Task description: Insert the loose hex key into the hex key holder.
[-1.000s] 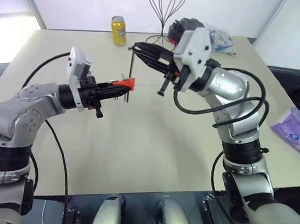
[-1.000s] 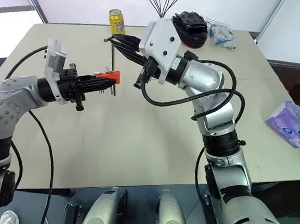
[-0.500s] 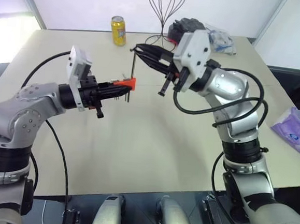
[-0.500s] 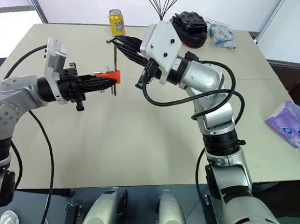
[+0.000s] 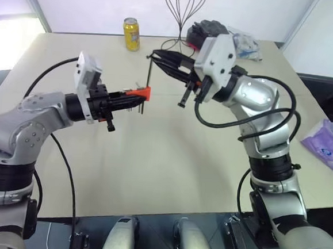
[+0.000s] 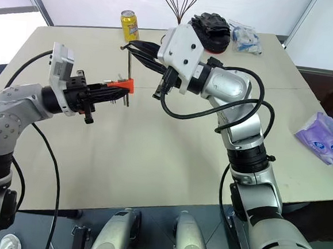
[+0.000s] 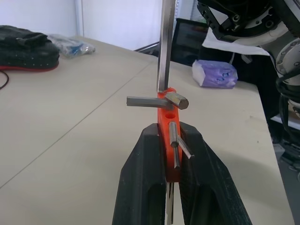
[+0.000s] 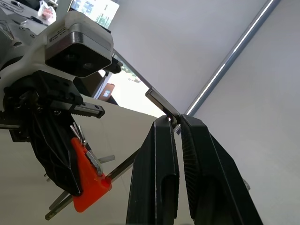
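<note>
Orange plastic marks the hex key holder (image 5: 138,91), clamped between the 2 black fingers of the left gripper (image 5: 133,99), which reaches level toward 3 o'clock above the beige table (image 5: 152,158). Short dark keys stick out of the block. From the head views, the right gripper (image 5: 155,57) sits at about 1 o'clock from the holder, pointing toward 9 o'clock, its fingers pinched shut on the short arm of the loose hex key (image 5: 148,80). The long arm of that thin L-shaped rod hangs straight down toward 6 o'clock, and its lower end meets the holder's tip; in the left wrist view the rod (image 7: 165,47) stands upright at the top hole of the orange block (image 7: 168,122), though I cannot tell how far it has entered. Well behind the arms, at 12 o'clock on the table, stands a yellow can (image 5: 131,34).
</note>
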You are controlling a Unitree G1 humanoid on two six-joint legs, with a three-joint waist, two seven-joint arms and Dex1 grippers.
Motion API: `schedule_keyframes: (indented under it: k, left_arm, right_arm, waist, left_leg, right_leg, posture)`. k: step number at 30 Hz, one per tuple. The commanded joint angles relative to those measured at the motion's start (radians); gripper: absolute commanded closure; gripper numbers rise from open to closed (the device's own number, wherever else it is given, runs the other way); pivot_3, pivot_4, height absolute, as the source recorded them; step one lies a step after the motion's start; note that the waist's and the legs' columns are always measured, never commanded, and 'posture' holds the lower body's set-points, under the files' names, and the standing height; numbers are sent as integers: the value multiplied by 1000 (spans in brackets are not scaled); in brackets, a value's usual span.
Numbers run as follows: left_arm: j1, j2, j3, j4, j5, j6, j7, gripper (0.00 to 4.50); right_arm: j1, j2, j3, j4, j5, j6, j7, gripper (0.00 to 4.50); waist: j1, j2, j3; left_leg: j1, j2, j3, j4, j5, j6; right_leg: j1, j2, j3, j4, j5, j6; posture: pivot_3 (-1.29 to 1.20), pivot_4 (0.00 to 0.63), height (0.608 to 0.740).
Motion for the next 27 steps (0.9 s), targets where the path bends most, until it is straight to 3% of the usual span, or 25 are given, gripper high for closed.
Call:
schedule_keyframes:
  k: [1, 27]
  left_arm:
    - [-29, 11, 25, -12, -11, -13, -7, 4500]
    - [-46, 1, 18, 2, -1, -26, -14, 4500]
  right_arm:
    - [1, -11, -13, -24, 2, -11, 4, 4437]
    - [19, -22, 9, -41, -5, -13, 30, 4437]
  waist:
    - [0, 0, 0]
    - [0, 0, 0]
  left_leg:
    - [0, 0, 0, 0, 0, 0]
    - [0, 0, 0, 0, 0, 0]
  right_leg:
    - [0, 0, 0, 0, 0, 0]
    - [0, 0, 0, 0, 0, 0]
  posture:
    - [0, 150, 740]
    - [0, 150, 740]
